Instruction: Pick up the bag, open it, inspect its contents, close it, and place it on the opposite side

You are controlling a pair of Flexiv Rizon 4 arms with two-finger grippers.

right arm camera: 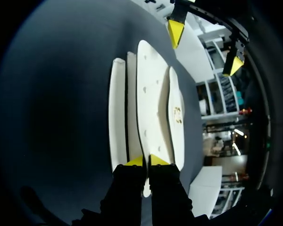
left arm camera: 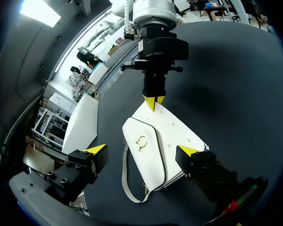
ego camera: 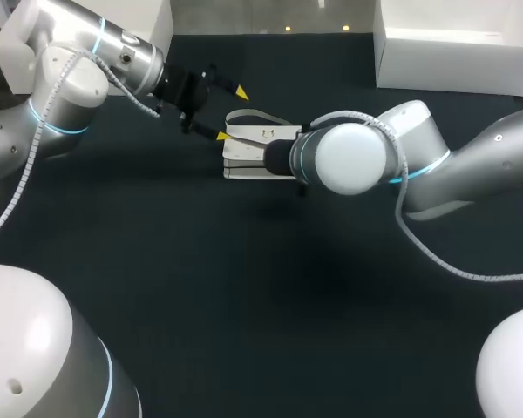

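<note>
The smooth white rectangular bag (ego camera: pixel 248 148), with a gold ring clasp (left arm camera: pixel 141 141) and a thin strap (left arm camera: pixel 125 181), lies flat on the dark matte table (ego camera: pixel 244 287). The right gripper (right arm camera: pixel 146 161) pinches its edge. The left gripper (left arm camera: pixel 142 150) is spread wide near it.

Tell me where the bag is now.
In the head view the bag lies on the table, far middle, between the open left gripper and the right gripper pinching its edge.
</note>
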